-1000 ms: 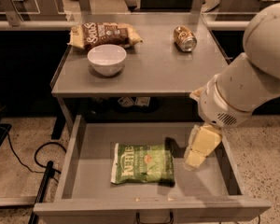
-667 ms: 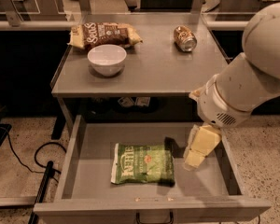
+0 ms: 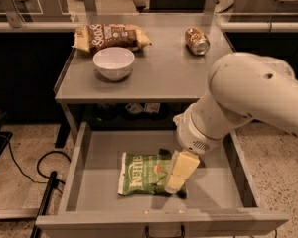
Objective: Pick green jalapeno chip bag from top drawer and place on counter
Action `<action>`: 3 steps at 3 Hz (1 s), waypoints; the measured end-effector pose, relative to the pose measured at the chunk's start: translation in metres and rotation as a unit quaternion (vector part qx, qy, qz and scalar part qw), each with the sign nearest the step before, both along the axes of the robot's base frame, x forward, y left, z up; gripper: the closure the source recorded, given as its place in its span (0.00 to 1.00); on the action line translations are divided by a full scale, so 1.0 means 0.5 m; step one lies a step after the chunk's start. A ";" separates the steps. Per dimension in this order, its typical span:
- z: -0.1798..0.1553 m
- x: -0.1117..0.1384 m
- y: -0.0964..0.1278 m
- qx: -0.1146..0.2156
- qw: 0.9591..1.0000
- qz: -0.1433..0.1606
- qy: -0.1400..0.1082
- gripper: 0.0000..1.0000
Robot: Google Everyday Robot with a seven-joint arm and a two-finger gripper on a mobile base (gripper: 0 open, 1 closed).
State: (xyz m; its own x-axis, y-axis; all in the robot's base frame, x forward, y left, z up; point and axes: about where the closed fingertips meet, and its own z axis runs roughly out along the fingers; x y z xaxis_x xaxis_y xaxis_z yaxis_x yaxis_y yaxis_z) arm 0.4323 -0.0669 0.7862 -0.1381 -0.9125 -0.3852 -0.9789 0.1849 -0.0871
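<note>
The green jalapeno chip bag (image 3: 145,174) lies flat on the bottom of the open top drawer (image 3: 104,197), with white "Kettle" lettering facing up. My gripper (image 3: 179,175) hangs from the white arm and reaches down into the drawer. Its cream-coloured fingers (image 3: 183,168) are over the bag's right edge but do not touch it. The counter (image 3: 159,73) is the grey tabletop above the drawer.
On the counter stand a white bowl (image 3: 113,62), a brown and tan chip bag (image 3: 109,36) at the back left and a tipped can (image 3: 196,40) at the back right. A black cable (image 3: 27,175) lies on the floor to the left.
My arm has swung left and lower into the drawer. The gripper has moved from the drawer's right side over the right edge of the green bag. The bag has not moved.
</note>
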 end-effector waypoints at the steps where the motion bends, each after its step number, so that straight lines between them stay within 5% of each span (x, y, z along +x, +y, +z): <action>1: -0.060 0.036 0.044 0.010 1.000 0.021 0.002 0.00; 3: -0.099 0.030 0.057 0.036 0.999 0.021 0.009 0.00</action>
State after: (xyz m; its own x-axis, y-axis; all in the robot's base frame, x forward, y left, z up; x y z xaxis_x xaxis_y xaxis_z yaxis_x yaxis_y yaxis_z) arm 0.4474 -0.0382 0.7367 -0.1082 -0.8877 -0.4475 -0.9872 0.1490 -0.0570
